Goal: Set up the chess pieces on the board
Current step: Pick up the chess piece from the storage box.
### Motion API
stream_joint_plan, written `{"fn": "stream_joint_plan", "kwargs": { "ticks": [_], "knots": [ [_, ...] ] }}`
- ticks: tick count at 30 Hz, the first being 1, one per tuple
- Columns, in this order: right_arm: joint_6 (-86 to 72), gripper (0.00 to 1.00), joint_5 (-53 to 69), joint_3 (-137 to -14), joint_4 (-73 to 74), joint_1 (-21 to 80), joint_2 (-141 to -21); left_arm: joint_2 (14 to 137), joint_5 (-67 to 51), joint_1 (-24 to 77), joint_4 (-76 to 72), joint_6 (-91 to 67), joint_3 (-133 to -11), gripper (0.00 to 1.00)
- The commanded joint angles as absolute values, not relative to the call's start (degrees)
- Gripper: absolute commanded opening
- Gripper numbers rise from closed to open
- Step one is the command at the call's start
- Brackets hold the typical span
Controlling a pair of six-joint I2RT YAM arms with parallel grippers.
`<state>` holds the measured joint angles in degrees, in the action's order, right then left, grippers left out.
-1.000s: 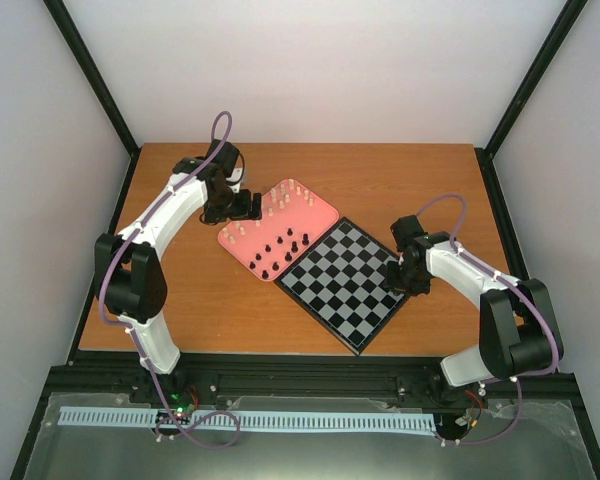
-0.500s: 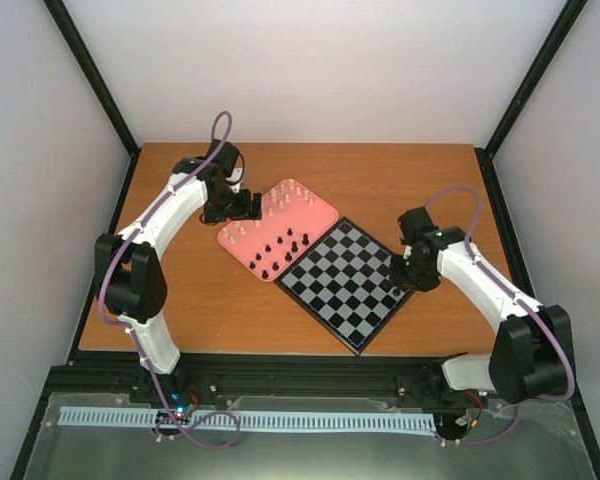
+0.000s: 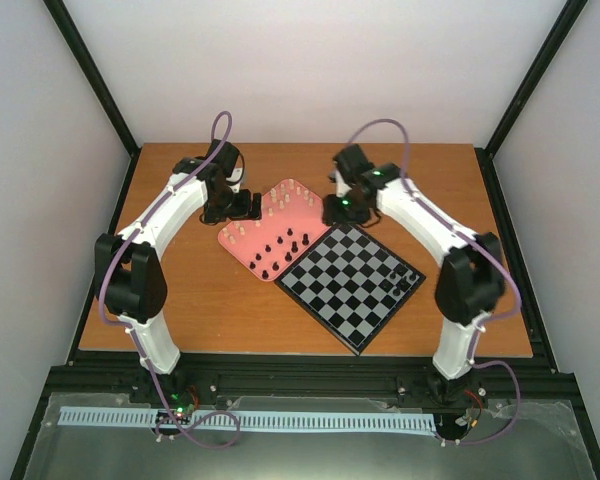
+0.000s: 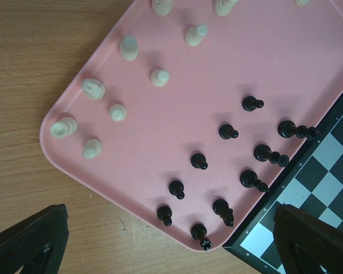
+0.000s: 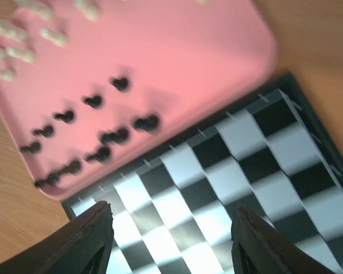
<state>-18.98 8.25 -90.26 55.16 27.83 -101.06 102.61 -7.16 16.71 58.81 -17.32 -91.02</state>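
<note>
The board (image 3: pixel 345 290) lies on the table (image 3: pixel 200 300), a few black chess pieces (image 3: pixel 405 280) standing at its 3 o'clock corner; the pink tray (image 4: pixel 308 68) sits just beside its 10 o'clock edge, black pieces (image 4: pixel 226 131) on the side nearest the board, cream pieces (image 4: pixel 128 47) beyond; the left gripper (image 4: pixel 170 208) hovers over the tray's 9 o'clock side, fingers spread, grasping nothing; the right gripper (image 5: pixel 172 206) hangs near the tray's 3 o'clock corner, fingers released wide, empty.
</note>
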Motion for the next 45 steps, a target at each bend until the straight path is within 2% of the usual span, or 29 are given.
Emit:
{"fn": "stream_joint_plan", "kwargs": {
  "ticks": [1,9,18,27,30,34,39,42,45],
  "knots": [
    [-15.7,0.57,10.9,-100.6,54.1,32.3,-112.0,101.3,-6.2,16.4,58.9,-17.5,-92.2,1.00],
    [-14.0,0.58,11.6,-109.1,56.3,35.5,-123.8,100.8,-6.3,16.5,58.6,-17.5,-91.6,1.00],
    [-14.9,0.55,8.7,-111.1,56.3,35.6,-128.5,100.9,-6.5,16.5,58.5,-17.5,-91.3,1.00],
    [-14.8,0.48,8.1,-113.8,56.7,35.6,-132.5,101.4,-6.7,16.4,58.4,-17.5,-91.2,1.00],
    [-14.8,0.44,8.3,-114.2,56.6,35.6,-133.1,101.6,-6.7,16.4,58.5,-17.5,-91.4,1.00],
    [-14.8,0.43,8.3,-114.6,56.6,35.6,-133.9,101.8,-6.8,16.4,58.5,-17.5,-91.4,1.00],
    [-14.6,0.37,8.3,-115.8,57.1,35.6,-135.1,102.0,-6.9,16.4,58.5,-17.6,-91.4,1.00],
    [-14.5,0.24,8.2,-116.9,57.6,35.6,-135.9,102.1,-7.0,16.5,58.5,-17.6,-91.5,1.00],
    [-14.4,0.17,8.0,-117.4,58.2,35.6,-135.8,102.0,-7.0,16.4,58.5,-17.6,-91.5,1.00]
  ]
}}
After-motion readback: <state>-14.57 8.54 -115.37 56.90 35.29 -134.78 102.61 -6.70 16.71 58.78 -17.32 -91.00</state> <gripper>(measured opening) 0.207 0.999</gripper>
